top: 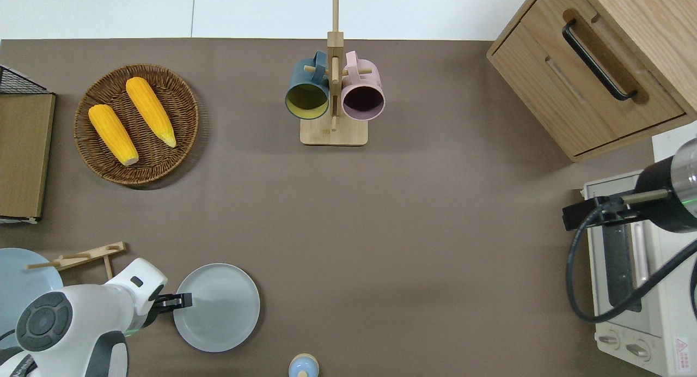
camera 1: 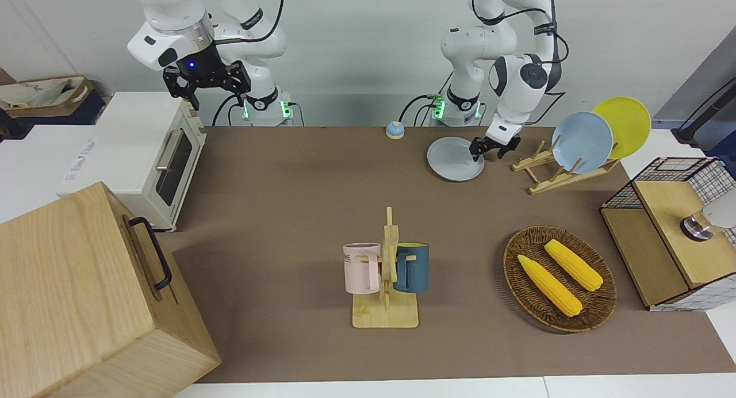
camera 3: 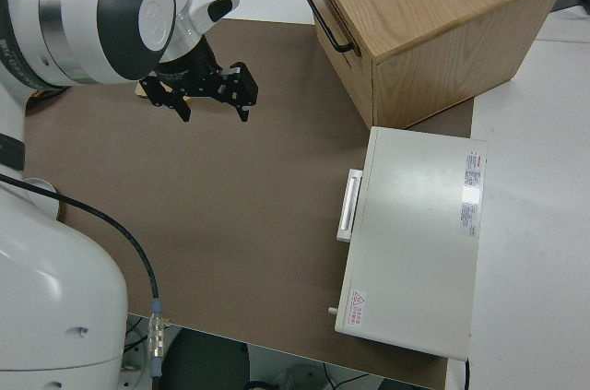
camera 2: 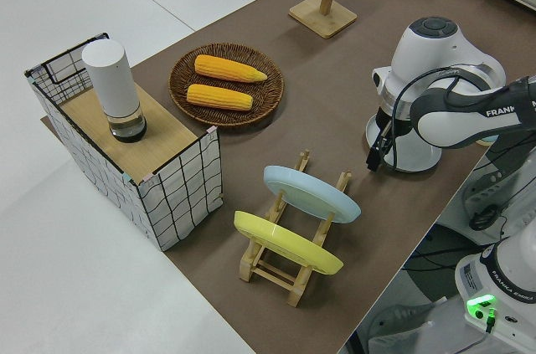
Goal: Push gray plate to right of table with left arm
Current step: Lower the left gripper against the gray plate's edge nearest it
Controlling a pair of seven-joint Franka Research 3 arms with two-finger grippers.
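The gray plate (camera 1: 454, 159) lies flat on the brown table (camera 1: 287, 202), close to the robots' edge and toward the left arm's end; it also shows in the overhead view (top: 223, 309) and, half hidden by the arm, in the left side view (camera 2: 414, 157). My left gripper (camera 1: 487, 149) is low at the plate's rim on the side toward the left arm's end, and its tip overlaps that rim in the overhead view (top: 182, 299). The right arm is parked with its gripper (camera 1: 207, 90) open and empty.
A wooden rack (camera 1: 546, 171) with a sky-blue plate (camera 1: 582, 142) and a yellow plate (camera 1: 627, 122) stands beside the gripper. Also here: a small bell (camera 1: 394, 130), a mug stand (camera 1: 386, 271), a corn basket (camera 1: 560, 317), a wire crate (camera 1: 673, 237), a toaster oven (camera 1: 155, 156), a wooden cabinet (camera 1: 86, 294).
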